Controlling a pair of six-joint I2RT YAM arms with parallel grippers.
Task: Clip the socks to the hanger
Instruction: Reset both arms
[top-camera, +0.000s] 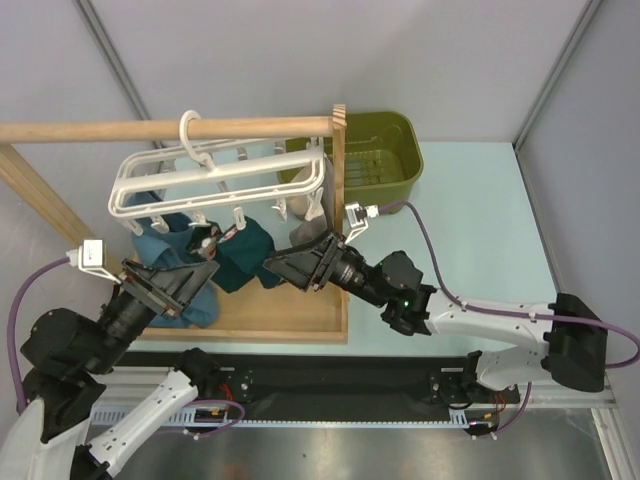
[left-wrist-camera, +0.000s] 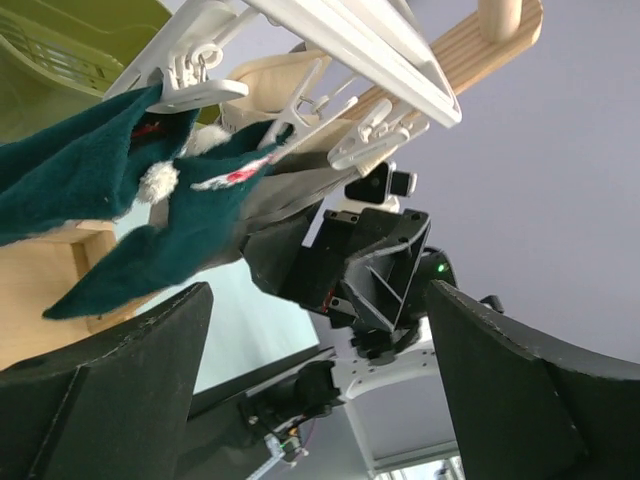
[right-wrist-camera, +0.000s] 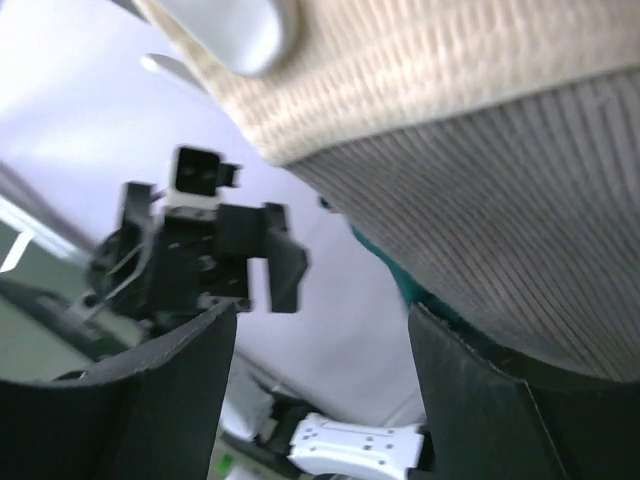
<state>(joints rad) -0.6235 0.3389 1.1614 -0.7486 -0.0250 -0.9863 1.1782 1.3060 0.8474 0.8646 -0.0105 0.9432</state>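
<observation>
The white hanger (top-camera: 220, 172) hangs by its ring hook from the wooden rod (top-camera: 150, 129). Dark teal socks (top-camera: 244, 256) dangle from its clip pegs, and one (left-wrist-camera: 200, 205) shows a small red-and-white patch. A beige and grey ribbed sock (right-wrist-camera: 480, 170) hangs at the hanger's right end, filling the top of the right wrist view. My left gripper (left-wrist-camera: 320, 350) stands open just below the teal socks, with nothing between its fingers (left-wrist-camera: 120, 380). My right gripper (right-wrist-camera: 320, 385) is open under the ribbed sock, its right finger (right-wrist-camera: 500, 400) close against the fabric. The two grippers face each other.
The wooden rack's post (top-camera: 339, 190) stands right of the hanger on a wooden base tray (top-camera: 285, 312). An olive green basket (top-camera: 385, 150) sits behind the post. A slanted wooden brace (top-camera: 35, 195) runs down the left side.
</observation>
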